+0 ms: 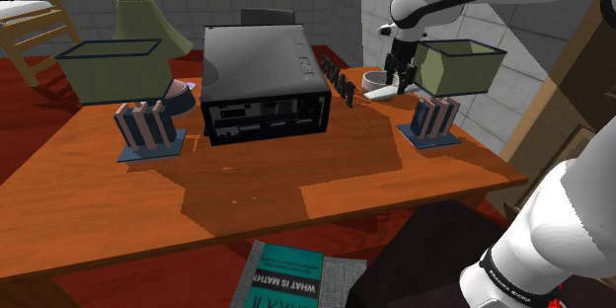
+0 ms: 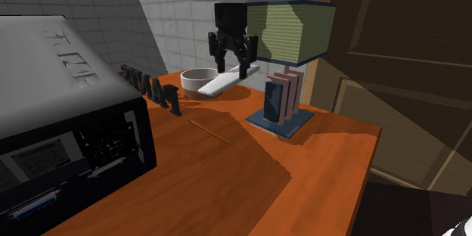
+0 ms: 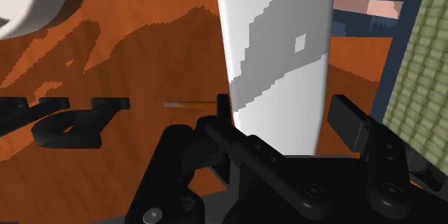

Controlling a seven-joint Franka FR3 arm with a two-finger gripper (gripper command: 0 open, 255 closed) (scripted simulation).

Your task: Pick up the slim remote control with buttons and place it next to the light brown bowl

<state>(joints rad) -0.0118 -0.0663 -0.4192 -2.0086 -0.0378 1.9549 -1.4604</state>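
The slim remote (image 2: 219, 85) is white with a grey patch. It lies slanted beside the pale bowl (image 2: 195, 79), its lower end by the bowl's rim, at the table's far corner. My gripper (image 2: 233, 66) hangs straight over it with a finger on each side. In the wrist view the remote (image 3: 276, 57) runs between the fingers of the gripper (image 3: 286, 111). One finger sits at its edge and the other finger (image 3: 352, 122) stands off with a gap, so the gripper is open. The shoulder view shows the gripper (image 1: 400, 84) over the remote (image 1: 383, 92) next to the bowl (image 1: 373, 79).
A lamp with a green shade (image 2: 291, 30) and striped base (image 2: 280, 102) stands close by the gripper. A row of dark upright pieces (image 2: 155, 91) and a pencil (image 2: 209, 131) lie beside the big black box (image 1: 262, 79). A second lamp (image 1: 109, 69) stands at the shoulder view's left.
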